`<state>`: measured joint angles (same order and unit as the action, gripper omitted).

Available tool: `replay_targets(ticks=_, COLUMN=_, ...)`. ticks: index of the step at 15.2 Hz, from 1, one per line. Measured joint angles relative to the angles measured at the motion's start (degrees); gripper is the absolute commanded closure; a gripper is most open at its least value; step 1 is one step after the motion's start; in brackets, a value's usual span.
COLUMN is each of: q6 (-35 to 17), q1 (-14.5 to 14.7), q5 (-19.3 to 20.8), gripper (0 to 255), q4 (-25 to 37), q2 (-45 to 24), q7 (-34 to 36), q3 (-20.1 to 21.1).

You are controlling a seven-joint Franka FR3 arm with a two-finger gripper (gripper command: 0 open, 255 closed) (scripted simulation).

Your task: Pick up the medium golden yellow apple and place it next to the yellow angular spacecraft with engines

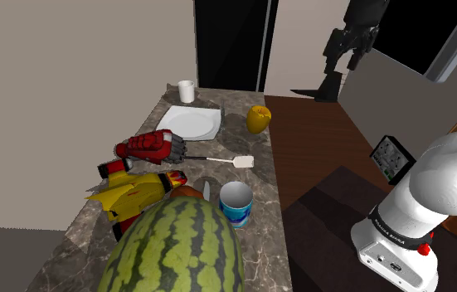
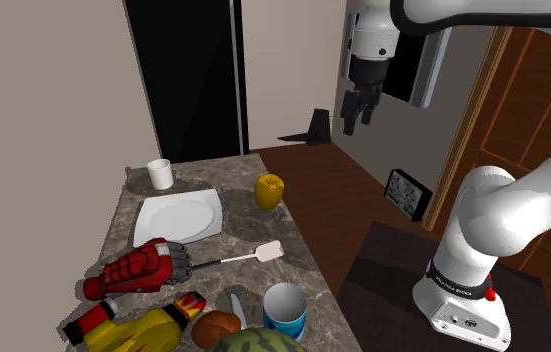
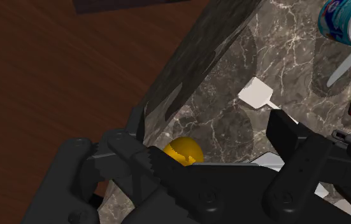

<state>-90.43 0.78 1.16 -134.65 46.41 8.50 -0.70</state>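
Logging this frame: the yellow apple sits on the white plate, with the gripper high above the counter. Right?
Not quite: the yellow apple sits on the marbled counter beside the white plate, not on it; the shoulder view shows this. The gripper is indeed high above the counter.

Counter (image 1: 260,178) – veined marble, polished; floor (image 1: 318,158) – dark wood.

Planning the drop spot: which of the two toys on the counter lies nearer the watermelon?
The yellow spacecraft, right beside the watermelon; the red toy lies farther off, between it and the white plate.
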Motion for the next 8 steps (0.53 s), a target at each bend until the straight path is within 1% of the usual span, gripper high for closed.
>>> replay_targets(ticks=1, q6=0.0, q1=0.0, q5=0.0, gripper=0, q4=0.0, q2=0.0, q7=0.0, q3=0.0)
replay_targets(ticks=3, q6=-2.3, q1=0.7, q5=1.1, gripper=0, q4=-1.2, q2=-0.6, q7=-3.5, q3=-1.5)
replay_targets(ticks=5, q6=-5.7, q1=1.7, q5=2.8, gripper=0, q4=-2.3, q2=-2.1, q7=-9.1, q3=-4.0)
replay_targets(ticks=8, q6=-12.5, q1=3.5, q5=5.0, gripper=0, q4=-4.9, q2=-4.8, q7=-17.9, q3=-7.6)
